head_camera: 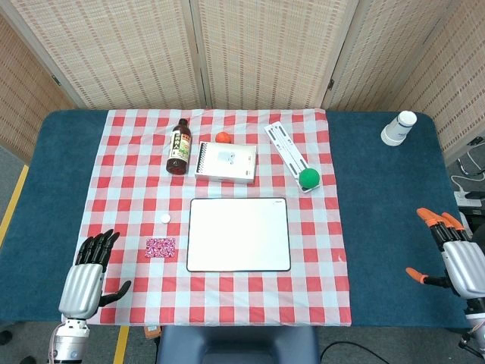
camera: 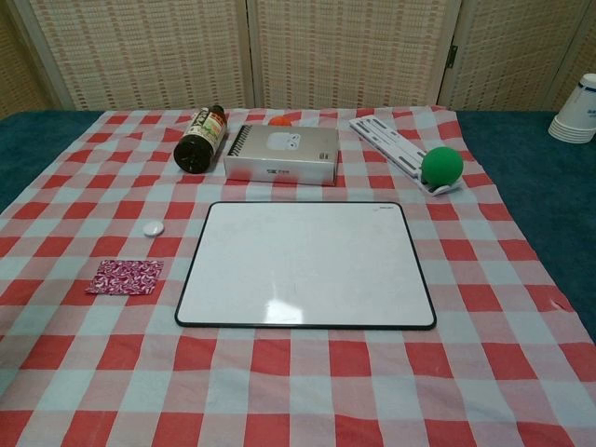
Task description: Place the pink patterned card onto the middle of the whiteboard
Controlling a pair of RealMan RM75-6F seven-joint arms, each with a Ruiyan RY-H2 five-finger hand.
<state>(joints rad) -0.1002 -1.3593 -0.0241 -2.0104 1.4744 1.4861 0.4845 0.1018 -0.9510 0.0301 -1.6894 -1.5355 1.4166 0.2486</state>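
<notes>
The small pink patterned card point(head_camera: 160, 247) lies flat on the red-and-white checked cloth point(head_camera: 326, 227) in the lower left of the head view, just beside the left edge of the white rectangular whiteboard with a dark rim point(head_camera: 239, 234), not touching it. The board's face is bare.

The left robot hand point(head_camera: 89, 270) sits at the lower left, near the card, fingers extended and apart, holding nothing. The right robot hand point(head_camera: 455, 254), with orange fingertips, hovers at the lower right edge over the blue table point(head_camera: 379, 220), also spread and empty, well apart from the card. Neither shows in the chest view.

The step in hand looks like the reach and pickup, best done by the left robot hand. The card is thin and flush to the cloth, so a pinch at one edge should work better than a top-down grab, which risks bunching the fabric. A small white round cap point(head_camera: 164, 218) lies just above the card; approach from below or the left to avoid nudging it. Then lift clear of the rim and set down at the board's centre.
</notes>
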